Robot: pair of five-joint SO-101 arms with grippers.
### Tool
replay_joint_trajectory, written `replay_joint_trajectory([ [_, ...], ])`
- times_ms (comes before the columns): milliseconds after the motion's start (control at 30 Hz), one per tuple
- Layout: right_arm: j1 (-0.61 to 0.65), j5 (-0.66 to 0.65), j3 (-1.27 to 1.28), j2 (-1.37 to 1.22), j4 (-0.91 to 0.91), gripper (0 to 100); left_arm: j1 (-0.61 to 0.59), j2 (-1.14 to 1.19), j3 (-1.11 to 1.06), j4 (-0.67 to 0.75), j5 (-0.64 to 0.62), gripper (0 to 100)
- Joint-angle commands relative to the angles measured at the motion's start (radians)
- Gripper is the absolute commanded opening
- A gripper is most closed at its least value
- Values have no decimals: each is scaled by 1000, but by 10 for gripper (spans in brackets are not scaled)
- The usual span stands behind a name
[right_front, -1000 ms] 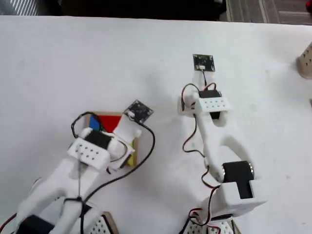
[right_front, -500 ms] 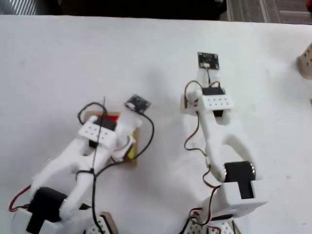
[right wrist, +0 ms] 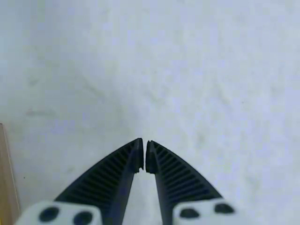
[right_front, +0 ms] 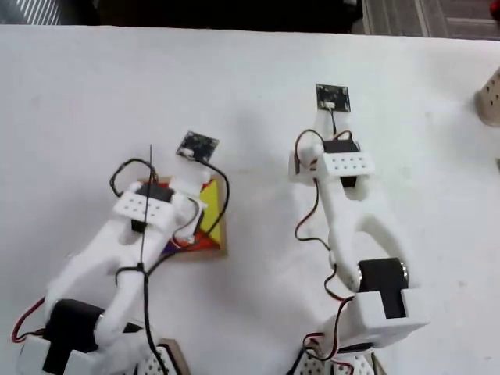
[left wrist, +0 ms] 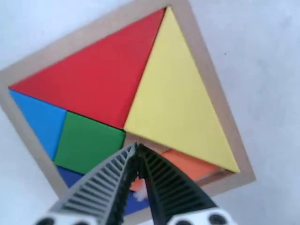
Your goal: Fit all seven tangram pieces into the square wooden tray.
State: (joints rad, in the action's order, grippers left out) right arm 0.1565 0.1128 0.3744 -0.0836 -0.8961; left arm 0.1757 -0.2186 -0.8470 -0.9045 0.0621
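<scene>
Tray right under my left gripper, square wooden frame, and it is looking well filled. My left fingers are pressed tight together with nothing pinched between them, the tips over the spot where several pieces meet; whether they touch the surface, I cannot tell.

Here is the layout: the big red triangle sits flush against the big yellow triangle, the two sharing one long straight seam up to a corner of the frame. Below the red one, the blue piece lies against the rim, and the green square is tucked in beside it. An orange piece lies along the yellow triangle's lower edge. A dark blue piece peeks out past the green square, partly hidden behind my own fingers.

From above, my left arm covers most of the tray on the white table; the yellow triangle shows past my wrist.

Over on the other side, my right arm is well apart from the tray. My right gripper is clenched as well, empty, above bare table, with a strip of wood at the frame's edge.
</scene>
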Motion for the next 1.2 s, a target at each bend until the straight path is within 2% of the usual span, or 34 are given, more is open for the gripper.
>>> replay_joint_trajectory([
  [0, 18, 9, -46, 12, -36, 18, -28, -59, 51, -18, -9, 24],
  [200, 88, 9, -43, 12, -77, 18, -93, -219, -37, 48, -18, 24],
  [367, 150, 9, -8, 71, -93, 18, -206, -352, -129, 180, -209, 24],
  [500, 275, -28, 98, 183, -71, 18, -335, -407, -138, 209, -295, 24],
  [800, 524, -55, 356, 383, 140, 21, -591, -417, -133, 324, -548, 24],
  [1000, 639, -55, 410, 348, 297, 21, -622, -417, -130, 339, -566, 24],
  [1167, 700, -55, 405, 275, 323, 21, -659, -367, -101, 353, -566, 24],
])
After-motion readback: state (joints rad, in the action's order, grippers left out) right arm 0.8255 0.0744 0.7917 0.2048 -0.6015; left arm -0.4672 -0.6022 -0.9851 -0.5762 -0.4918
